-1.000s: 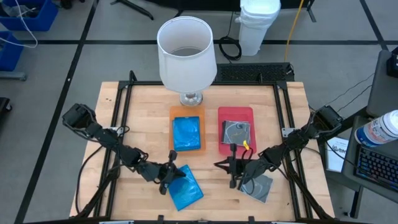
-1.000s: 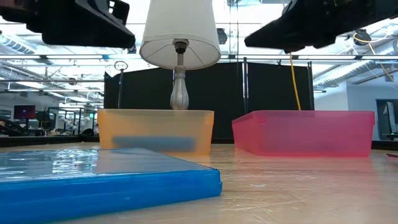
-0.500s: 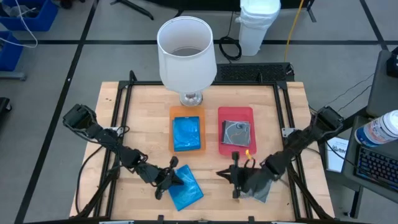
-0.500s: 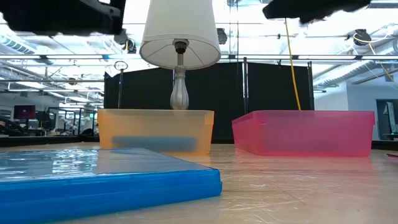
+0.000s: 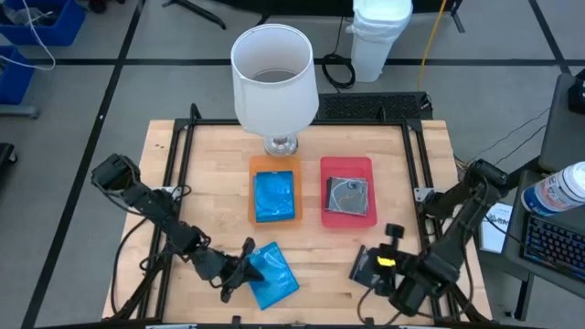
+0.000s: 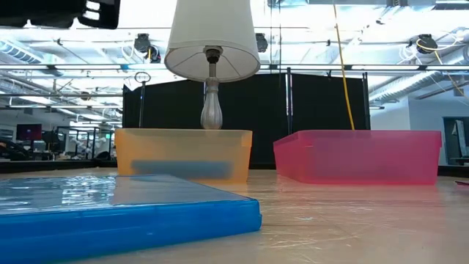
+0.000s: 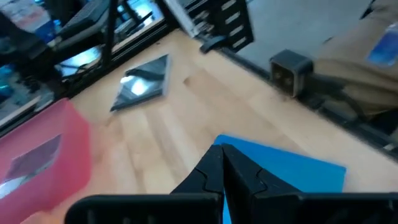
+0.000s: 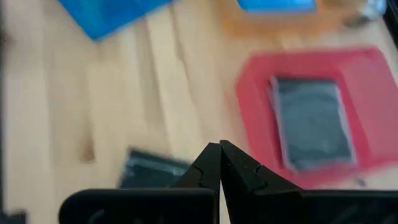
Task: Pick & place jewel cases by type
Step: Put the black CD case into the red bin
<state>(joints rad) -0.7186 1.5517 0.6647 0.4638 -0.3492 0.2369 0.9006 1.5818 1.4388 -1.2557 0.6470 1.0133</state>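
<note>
A loose blue jewel case (image 5: 274, 274) lies flat on the table near the front edge; it also shows in the low view (image 6: 124, 213). A loose grey jewel case (image 7: 143, 84) lies flat to its right, also in the right wrist view (image 8: 149, 171). Another blue case (image 5: 274, 195) lies in the orange tray (image 5: 256, 167), and another grey case (image 5: 347, 195) lies in the red tray (image 5: 345, 165). My left gripper (image 5: 241, 267) is shut and empty, raised over the loose blue case's left edge (image 7: 222, 167). My right gripper (image 5: 358, 265) is shut and empty, raised by the loose grey case (image 8: 219, 160).
A white-shaded lamp (image 5: 274, 78) stands at the table's far middle, behind the trays. A black metal frame (image 5: 178, 155) runs around the table's edges. Bare wood lies between the trays and the two loose cases.
My right arm has risen out of the low view. My right gripper has drawn back from over the grey case toward the table's near right. My left gripper has drawn back a little toward the near edge. Both cases lie where they were.
</note>
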